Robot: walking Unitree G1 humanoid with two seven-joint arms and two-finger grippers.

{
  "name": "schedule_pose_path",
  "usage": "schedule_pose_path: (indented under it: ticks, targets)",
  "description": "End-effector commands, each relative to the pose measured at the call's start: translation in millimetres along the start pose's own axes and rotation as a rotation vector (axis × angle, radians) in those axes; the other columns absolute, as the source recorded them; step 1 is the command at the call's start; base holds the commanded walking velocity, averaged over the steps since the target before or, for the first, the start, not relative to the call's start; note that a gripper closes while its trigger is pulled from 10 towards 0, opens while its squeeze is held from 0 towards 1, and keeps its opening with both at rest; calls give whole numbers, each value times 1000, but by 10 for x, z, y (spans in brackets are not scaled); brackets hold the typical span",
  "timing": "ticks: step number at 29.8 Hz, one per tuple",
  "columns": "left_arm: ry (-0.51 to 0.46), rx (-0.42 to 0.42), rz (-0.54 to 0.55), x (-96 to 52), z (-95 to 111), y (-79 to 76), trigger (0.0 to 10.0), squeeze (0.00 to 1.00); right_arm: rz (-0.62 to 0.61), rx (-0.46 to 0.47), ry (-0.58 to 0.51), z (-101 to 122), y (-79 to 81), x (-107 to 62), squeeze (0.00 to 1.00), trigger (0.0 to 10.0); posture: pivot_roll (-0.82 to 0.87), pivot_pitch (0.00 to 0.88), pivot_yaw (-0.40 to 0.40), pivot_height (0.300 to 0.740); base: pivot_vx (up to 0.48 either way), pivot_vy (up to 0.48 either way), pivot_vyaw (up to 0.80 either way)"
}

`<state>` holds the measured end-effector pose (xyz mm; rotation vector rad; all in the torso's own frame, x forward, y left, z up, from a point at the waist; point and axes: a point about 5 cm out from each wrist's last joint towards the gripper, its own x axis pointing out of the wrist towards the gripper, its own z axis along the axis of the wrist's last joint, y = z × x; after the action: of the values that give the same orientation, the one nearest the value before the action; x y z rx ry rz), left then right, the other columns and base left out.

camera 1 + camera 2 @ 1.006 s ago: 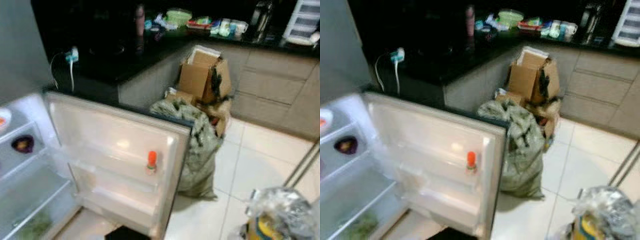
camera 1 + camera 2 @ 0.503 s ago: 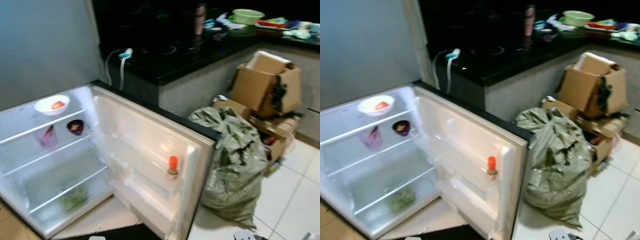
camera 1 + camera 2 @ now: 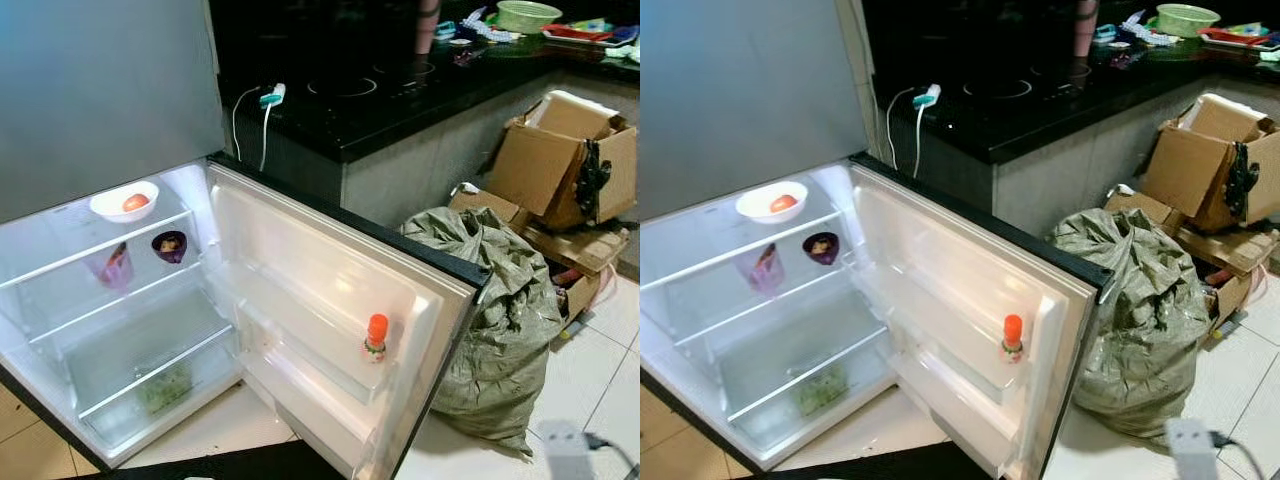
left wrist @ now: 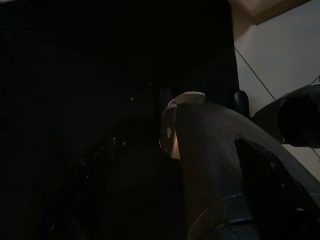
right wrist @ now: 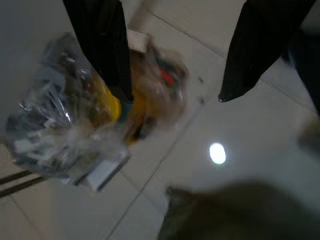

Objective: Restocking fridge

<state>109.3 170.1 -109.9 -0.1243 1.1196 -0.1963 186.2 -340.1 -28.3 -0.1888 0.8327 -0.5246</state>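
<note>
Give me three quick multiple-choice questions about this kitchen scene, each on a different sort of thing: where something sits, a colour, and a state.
1. Where is the white bowl?
A. on the fridge's top shelf
B. on the floor
C. in the door rack

2. What colour is the cap of the small bottle in the fridge door?
A. blue
B. orange
C. black

3. How do the right gripper's fingers stand?
A. shut on a bottle
B. shut on a bag
C. open, holding nothing

Answers:
1 A, the bowl sits on the highest shelf inside the fridge.
2 B, the cap is bright orange.
3 C, the right wrist view shows the two black fingers spread wide above the floor, with the plastic bag lying below.
</note>
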Motion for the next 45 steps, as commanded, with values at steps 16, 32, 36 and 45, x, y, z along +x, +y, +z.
schedule_pose_path:
  ticks: [16, 32, 36, 45]
  targets:
    - [56, 16, -24, -4, -136, -69, 10000, 0, 780, 400, -486, 1120, 473, -162, 0, 10000, -73, 0, -21, 740, 0, 0, 0]
    - [59, 26, -28, -11, -142, -56, 10000, 0, 1604, 83, -358, 807, 877, -584, 0, 10000, -76, 0, -21, 740, 0, 0, 0]
    - [61, 35, -34, -8, -140, -66, 10000, 0, 1337, 53, -333, 752, 885, -419, 0, 10000, -76, 0, -19, 740, 0, 0, 0]
    - [65, 35, -35, -9, -153, -71, 10000, 0, 1015, -26, -171, 387, 803, -255, 0, 10000, -77, 0, -21, 740, 0, 0, 0]
